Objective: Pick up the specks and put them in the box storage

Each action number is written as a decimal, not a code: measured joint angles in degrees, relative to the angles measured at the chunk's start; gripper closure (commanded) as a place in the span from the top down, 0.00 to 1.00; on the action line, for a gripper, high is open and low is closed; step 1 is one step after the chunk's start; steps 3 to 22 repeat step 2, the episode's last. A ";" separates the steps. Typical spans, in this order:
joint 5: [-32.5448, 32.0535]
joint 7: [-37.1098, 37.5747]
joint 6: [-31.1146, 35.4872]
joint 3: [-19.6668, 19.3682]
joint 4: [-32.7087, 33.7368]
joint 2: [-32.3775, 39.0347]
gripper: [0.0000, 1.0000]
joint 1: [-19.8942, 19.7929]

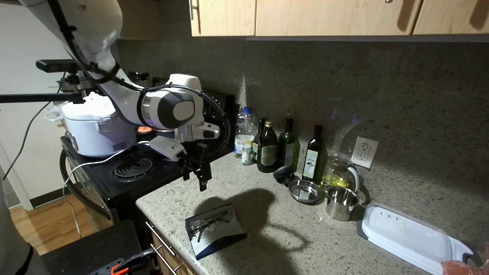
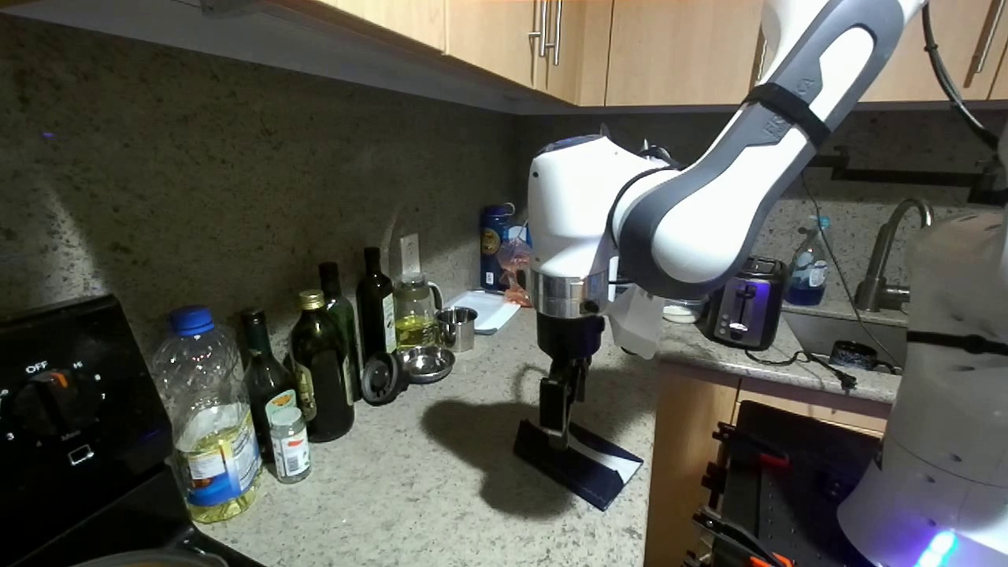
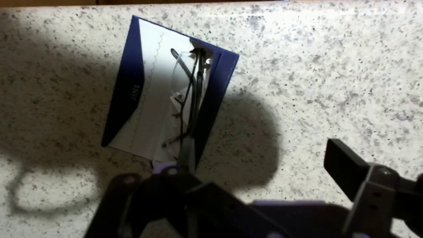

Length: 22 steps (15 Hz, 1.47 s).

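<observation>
White-and-grey arm (image 2: 701, 244), black hand (image 3: 261, 154)

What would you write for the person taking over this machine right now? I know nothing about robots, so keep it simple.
Hand: open, holding nothing, above the counter and clear of the glasses.
Where things are: the glasses lie on the pale inside of the dark blue case, which lies open near the counter's edge.
Done: the glasses are in the case, with nothing gripping them.
Left: probably just moving the hand away. The case is not closed, but the job as given doesn't ask for that.
</observation>
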 measured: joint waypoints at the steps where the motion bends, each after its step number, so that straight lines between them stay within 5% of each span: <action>1: 0.98 -0.93 -0.18 0.40 0.08 -0.35 1.00 0.36; 22: 1.95 -1.92 -0.38 0.65 0.19 -0.74 1.00 0.84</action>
